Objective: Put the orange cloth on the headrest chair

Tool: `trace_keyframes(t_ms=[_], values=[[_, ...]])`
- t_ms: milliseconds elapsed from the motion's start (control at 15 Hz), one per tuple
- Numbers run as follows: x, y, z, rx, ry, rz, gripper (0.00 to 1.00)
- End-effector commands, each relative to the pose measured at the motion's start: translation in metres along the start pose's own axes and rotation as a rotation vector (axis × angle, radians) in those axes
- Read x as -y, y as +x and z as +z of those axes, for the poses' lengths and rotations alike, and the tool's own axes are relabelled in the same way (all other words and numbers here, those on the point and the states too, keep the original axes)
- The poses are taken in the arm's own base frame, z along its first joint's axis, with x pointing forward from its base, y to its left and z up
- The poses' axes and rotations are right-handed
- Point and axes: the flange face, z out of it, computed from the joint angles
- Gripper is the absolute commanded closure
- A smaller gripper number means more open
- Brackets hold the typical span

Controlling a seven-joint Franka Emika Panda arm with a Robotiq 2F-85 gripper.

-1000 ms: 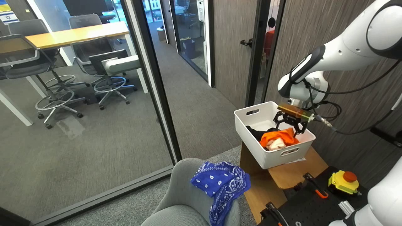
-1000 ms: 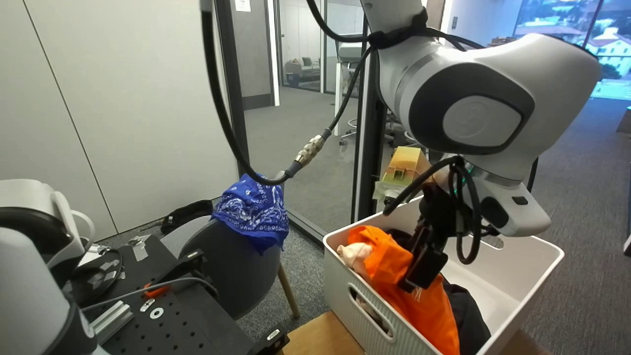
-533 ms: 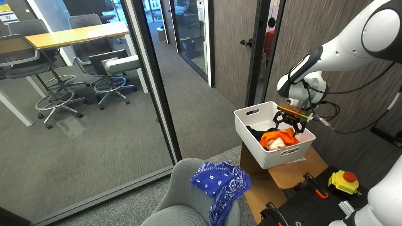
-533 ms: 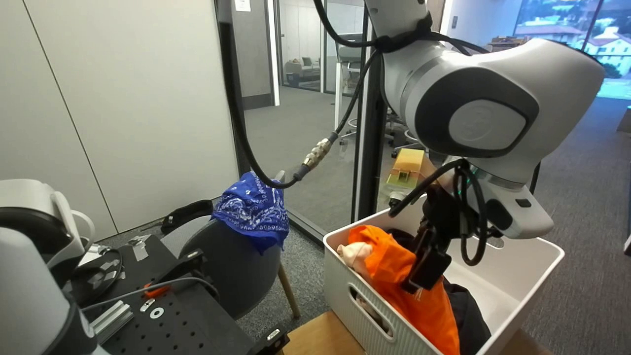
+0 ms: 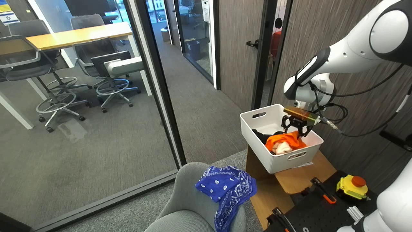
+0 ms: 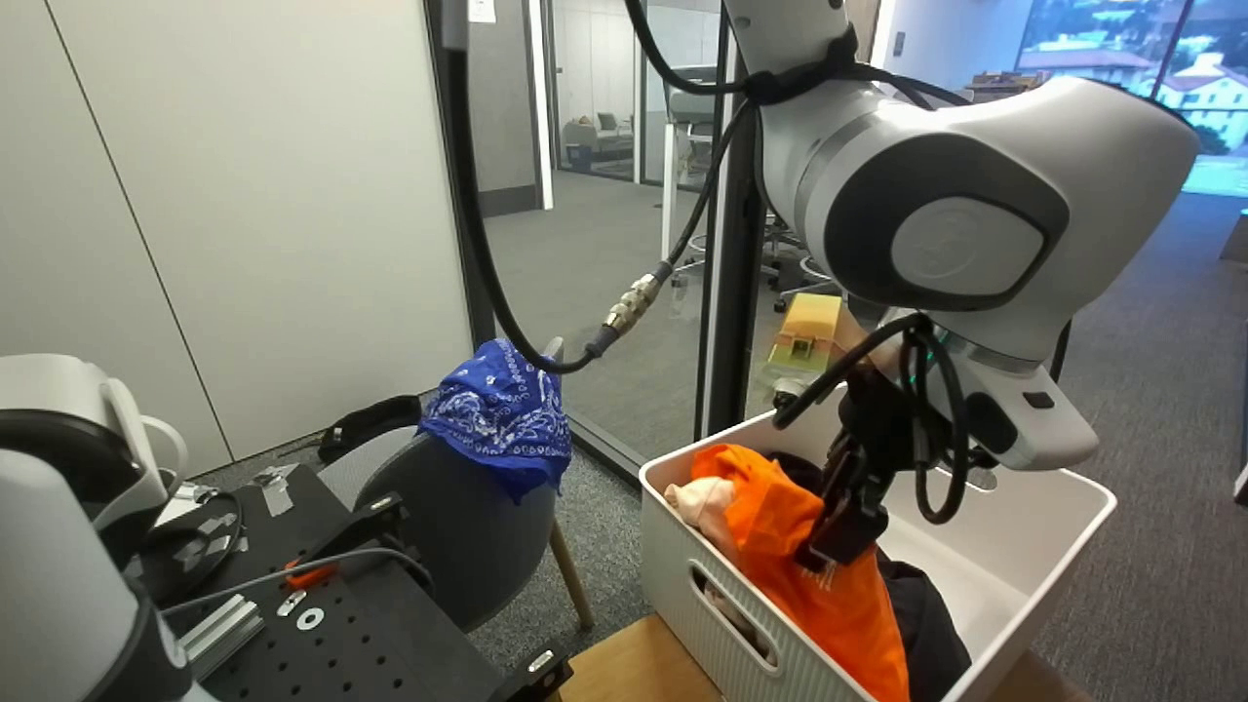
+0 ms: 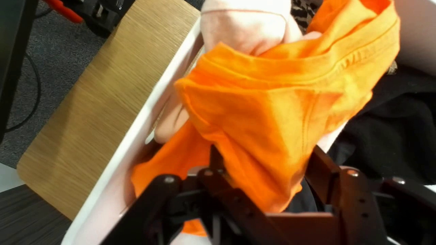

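The fingers [image 7: 325,173] have drawn closer but stand apart, the orange cloth [image 7: 265,115] bunched between them; grasping seems begun, with the chair [image 5: 190,187] still to reach.

One orange cloth [image 7: 272,102], one blue bandana [image 5: 230,187], one draped grey chair [image 5: 190,187], one white bin [image 5: 259,148], one gripper [image 7: 267,161].

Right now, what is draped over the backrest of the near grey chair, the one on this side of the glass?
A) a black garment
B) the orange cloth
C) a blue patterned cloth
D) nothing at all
C: a blue patterned cloth hangs over the near grey chair in both exterior views, while the orange cloth is in the white bin.
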Motion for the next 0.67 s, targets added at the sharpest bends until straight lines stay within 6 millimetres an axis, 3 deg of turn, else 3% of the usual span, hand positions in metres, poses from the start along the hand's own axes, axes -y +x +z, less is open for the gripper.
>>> trace_keyframes(t_ms=[0, 200, 467, 600], values=[[0.0055, 0.0038, -0.0039, 0.002, 0.012, -0.003, 0.65], [0.0054, 0.0039, -0.0042, 0.002, 0.012, -0.004, 0.88], [0.0055, 0.0037, -0.0039, 0.001, 0.011, -0.006, 0.94], [0.0056, 0.0035, -0.0041, 0.000, 0.011, -0.008, 0.91]])
